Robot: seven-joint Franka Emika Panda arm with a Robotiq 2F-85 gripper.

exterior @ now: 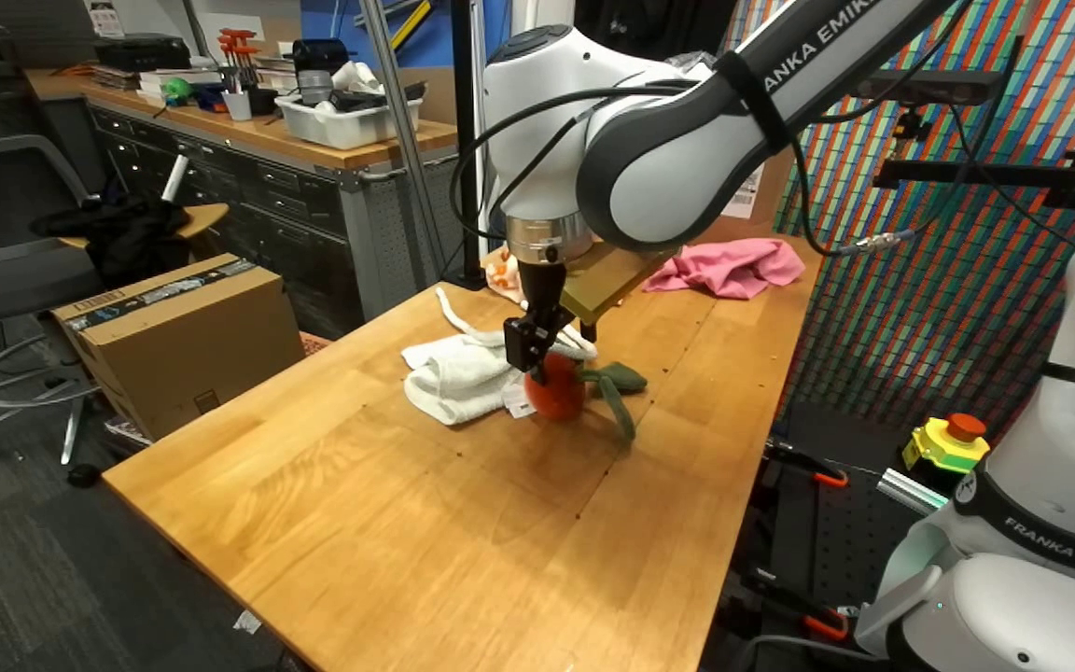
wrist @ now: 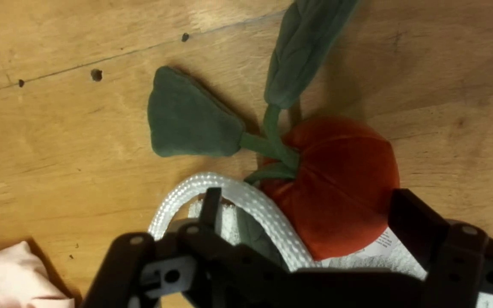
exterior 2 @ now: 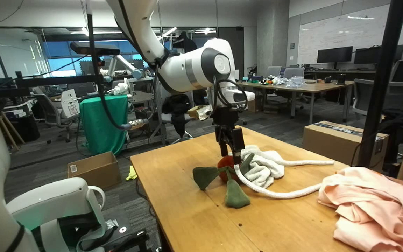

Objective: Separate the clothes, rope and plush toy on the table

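Hand [wrist: 306,203] poised at the plush toy [wrist: 345,184], fingers spread apart, nothing clamped. Wrist view: one finger [wrist: 413,222] overlaps the edge of the toy's red body; the other finger [wrist: 210,207] is off the body, at the inside of the rope's bend. Contact: can't tell. Rope [wrist: 255,201] runs between that finger and the toy, apparently up against the body. One green leaf sits inside the bend; the other two point away.

White cloth [exterior: 463,383] crumpled just beside the toy, looks touching, on the side opposite those two leaves. Rope goes on from the toy to the edge of the peach cloth [exterior 2: 373,206], itself well apart from the toy; under or only behind it, can't tell. Pink cloth [exterior: 733,266] also well apart from the toy, on the same tabletop [exterior: 407,523].

Step, my read: picking the toy out of the pile, grasp not yet made. Pink looks sorted; toy, rope and white cloth aren't.

Next: get the rope out from between finger and toy, then close on the soft body, lift, set down on the leaf side. Closing as is would likely pinch the rope too; the inner leaf could snag it.
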